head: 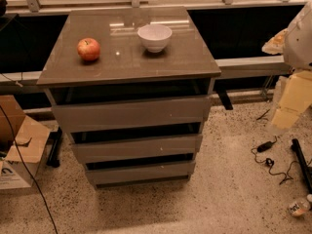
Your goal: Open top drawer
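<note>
The gripper [286, 108] is hanging at 3 o'clock, spread or pressed together I cannot tell, likely waiting to reach the top drawer [129, 113] sitting under the worktop [195, 57] at its 9 o'clock.

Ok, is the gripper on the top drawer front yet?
No, the gripper is out at the right edge of the view, apart from the top drawer front.
</note>
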